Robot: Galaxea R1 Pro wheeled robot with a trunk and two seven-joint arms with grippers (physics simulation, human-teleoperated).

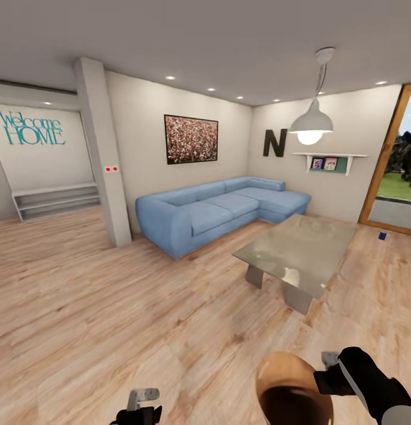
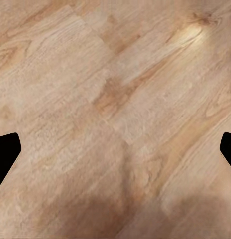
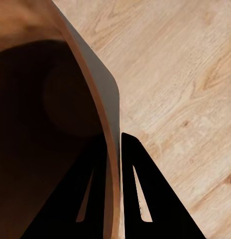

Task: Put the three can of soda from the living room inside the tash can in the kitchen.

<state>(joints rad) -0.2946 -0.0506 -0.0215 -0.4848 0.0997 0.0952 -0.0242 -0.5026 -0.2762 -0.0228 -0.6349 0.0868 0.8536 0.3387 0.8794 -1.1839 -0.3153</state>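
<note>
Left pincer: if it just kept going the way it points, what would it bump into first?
Judging by the left wrist view, the wood floor: the left pincer stands open, pointing down at bare planks, with nothing between. How far off the floor lies is unclear.

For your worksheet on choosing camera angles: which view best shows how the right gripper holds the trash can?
The right wrist view: the right gripper has one finger inside and one outside the trash can wall, pinching its rim. The head view shows the trash can held low, grip detail unclear. The left wrist view shows wood floor.

Blue sofa, light wood-grain floor, copper-brown bin, black gripper, dark-blue can, teal wall lettering.
</note>
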